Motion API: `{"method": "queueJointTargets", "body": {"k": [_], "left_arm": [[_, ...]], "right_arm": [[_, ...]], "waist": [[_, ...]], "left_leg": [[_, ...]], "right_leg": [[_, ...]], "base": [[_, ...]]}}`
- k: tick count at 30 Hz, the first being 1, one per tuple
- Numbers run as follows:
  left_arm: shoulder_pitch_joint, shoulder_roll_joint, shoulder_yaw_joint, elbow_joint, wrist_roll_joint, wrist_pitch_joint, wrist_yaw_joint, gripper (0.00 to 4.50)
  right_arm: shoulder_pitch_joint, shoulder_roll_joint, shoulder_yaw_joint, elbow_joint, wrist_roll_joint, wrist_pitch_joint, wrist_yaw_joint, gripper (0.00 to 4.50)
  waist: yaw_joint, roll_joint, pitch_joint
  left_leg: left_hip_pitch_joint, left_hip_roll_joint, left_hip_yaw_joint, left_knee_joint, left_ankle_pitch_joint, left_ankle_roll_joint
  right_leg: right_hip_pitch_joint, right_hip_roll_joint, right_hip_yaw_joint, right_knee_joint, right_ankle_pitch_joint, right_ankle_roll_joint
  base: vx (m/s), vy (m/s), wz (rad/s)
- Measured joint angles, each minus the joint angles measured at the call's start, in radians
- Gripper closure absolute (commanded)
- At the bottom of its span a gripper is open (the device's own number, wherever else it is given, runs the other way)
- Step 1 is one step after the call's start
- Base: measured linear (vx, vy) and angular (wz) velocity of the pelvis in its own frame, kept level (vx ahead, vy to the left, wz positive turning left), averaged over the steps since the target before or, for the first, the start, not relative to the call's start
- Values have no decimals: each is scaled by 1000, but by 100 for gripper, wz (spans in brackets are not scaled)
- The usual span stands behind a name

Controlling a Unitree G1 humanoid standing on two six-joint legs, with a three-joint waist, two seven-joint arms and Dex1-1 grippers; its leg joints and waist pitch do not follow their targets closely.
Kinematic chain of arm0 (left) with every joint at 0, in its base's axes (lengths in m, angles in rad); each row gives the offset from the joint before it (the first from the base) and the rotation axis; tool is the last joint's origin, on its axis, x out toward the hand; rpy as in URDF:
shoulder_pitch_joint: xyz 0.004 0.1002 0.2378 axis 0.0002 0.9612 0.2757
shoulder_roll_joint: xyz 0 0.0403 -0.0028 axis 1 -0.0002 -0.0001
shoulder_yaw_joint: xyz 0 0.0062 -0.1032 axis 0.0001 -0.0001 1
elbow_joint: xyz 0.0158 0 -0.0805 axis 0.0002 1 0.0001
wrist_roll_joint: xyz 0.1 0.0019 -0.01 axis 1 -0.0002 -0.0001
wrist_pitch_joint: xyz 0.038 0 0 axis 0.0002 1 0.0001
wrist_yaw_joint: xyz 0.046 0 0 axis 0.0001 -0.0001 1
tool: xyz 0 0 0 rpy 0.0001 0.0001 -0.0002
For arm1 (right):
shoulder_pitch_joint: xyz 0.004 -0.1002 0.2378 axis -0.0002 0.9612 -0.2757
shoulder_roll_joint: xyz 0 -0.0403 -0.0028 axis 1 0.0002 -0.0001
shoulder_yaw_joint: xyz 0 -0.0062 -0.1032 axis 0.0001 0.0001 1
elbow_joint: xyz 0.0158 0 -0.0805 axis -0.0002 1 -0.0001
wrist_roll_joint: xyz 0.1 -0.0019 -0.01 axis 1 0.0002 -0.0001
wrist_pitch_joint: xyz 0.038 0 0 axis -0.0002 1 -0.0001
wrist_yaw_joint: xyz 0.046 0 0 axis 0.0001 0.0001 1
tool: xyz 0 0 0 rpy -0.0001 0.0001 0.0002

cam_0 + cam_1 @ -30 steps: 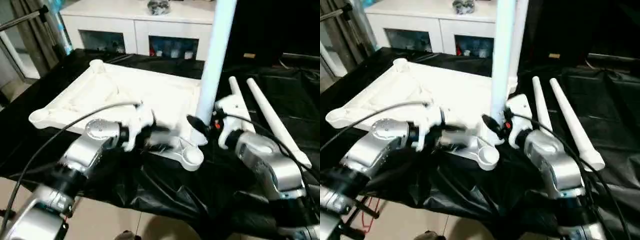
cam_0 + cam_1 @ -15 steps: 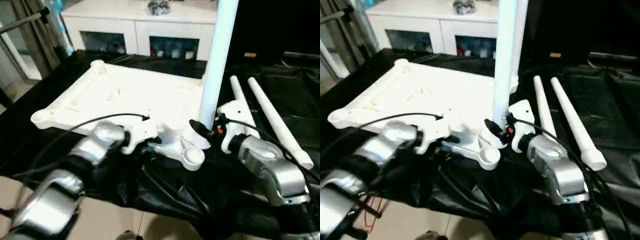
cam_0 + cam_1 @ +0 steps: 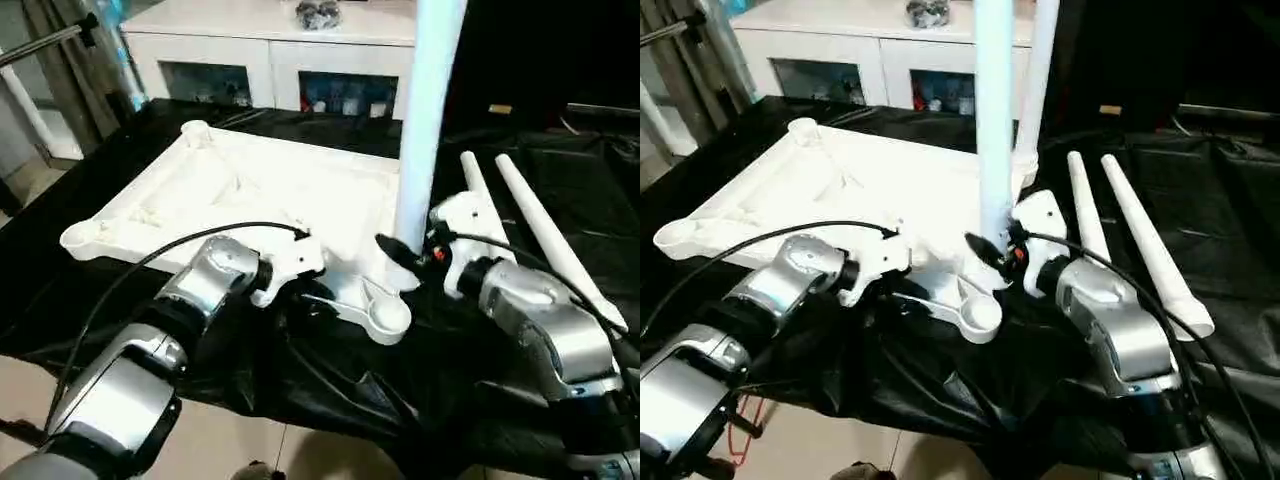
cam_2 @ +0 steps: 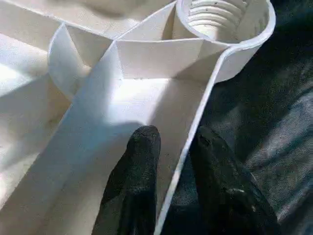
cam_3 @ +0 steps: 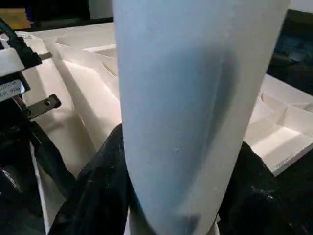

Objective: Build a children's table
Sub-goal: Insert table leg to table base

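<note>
Far left on the black-draped bench (image 3: 80, 300) lies the white plastic rectangular tabletop (image 3: 240, 190), ribbed underside up. My left gripper (image 4: 168, 196) straddles its near rim wall, one black finger (image 4: 139, 161) inside the rib bay, the other outside over the cloth; jaws narrow around the wall, but I can't tell if they're pinching yet. Just beyond sits the empty near corner socket (image 3: 388, 313), threads visible inside.

Right of that, my right gripper (image 3: 405, 255) is clamped on a long white tapered tube leg (image 3: 425, 110), held roughly upright, base low beside the socket. A further leg (image 3: 1038, 80) already stands at the far corner. Two spare legs (image 3: 540, 235) lie on the cloth, farthest right.

Step, as I read it: seat the held leg in the near socket. To do it well: clamp the rim firmly so the top can't skid, centre the leg's base over the threads, keep it plumb, then lower and twist. A tilted entry risks cross-threading.
</note>
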Motion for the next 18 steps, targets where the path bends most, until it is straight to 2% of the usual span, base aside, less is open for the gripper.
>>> {"method": "queueJointTargets", "body": {"k": [5, 8, 12, 18], "left_arm": [[1, -17, 0, -47, -1, 109, -22, 376], [7, -19, 3, -87, -1, 183, -20, 384], [67, -28, 28, -244, -14, 367, 32, 389], [159, -37, 87, -420, -39, 558, 153, 422]], "right_arm": [[-16, 1, 3, 24, -5, 0, 9, 262], [-34, 1, 5, 29, -6, -6, 20, 262], [-32, 15, 5, 30, -9, -7, 15, 262], [-26, 21, 1, 30, -9, -3, 11, 262]], "waist": [[-6, 0, 0], [-17, -1, 0], [-34, -1, 1], [-43, 0, 0]], "left_leg": [[0, -2, 3, 0, -1, 4], [0, -3, 4, 0, -1, 8], [1, -3, 6, 0, -1, 11], [4, -3, 5, 0, -3, 6]], "right_leg": [[0, -4, 0, -1, 0, 0], [-1, -6, -1, -1, 0, 0], [-1, -8, -1, -1, 0, 0], [0, -9, -4, 1, 0, 0]], "base": [[0, 0, 0], [0, 0, 0], [0, 0, 0], [0, 0, 0]]}}
